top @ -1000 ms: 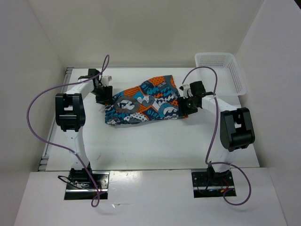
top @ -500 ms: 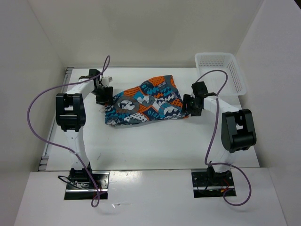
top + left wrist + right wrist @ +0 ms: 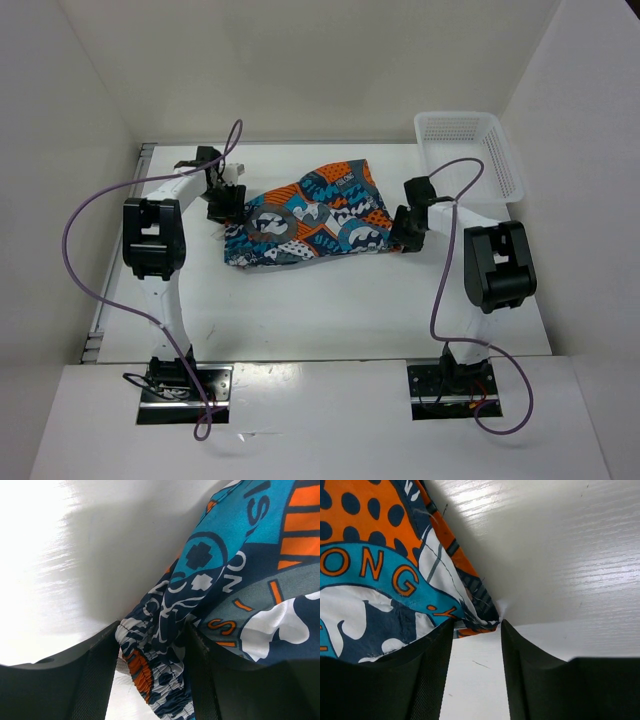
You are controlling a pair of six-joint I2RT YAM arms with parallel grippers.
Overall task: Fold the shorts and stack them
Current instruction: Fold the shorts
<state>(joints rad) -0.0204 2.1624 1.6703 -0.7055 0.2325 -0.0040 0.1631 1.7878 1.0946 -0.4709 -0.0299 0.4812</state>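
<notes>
The shorts (image 3: pixel 300 222) lie folded in a bundle on the white table, with the grey circle emblem facing up. My left gripper (image 3: pixel 228 205) is at their left end. In the left wrist view, my left gripper (image 3: pixel 154 630) is partly open around the bunched elastic waistband of the shorts (image 3: pixel 165 680). My right gripper (image 3: pixel 403 228) is at the shorts' right edge. In the right wrist view, my right gripper (image 3: pixel 477 625) is open with bare table between its fingers. The corner of the shorts (image 3: pixel 380 565) lies just at its tips.
A white mesh basket (image 3: pixel 470 150) stands at the back right, close behind the right arm. White walls enclose the table at the back and on both sides. Purple cables loop from both arms.
My right gripper has drawn back to the right, from over the shorts' right edge to just beside it. My left gripper has hardly moved. The shorts keep their shape.
</notes>
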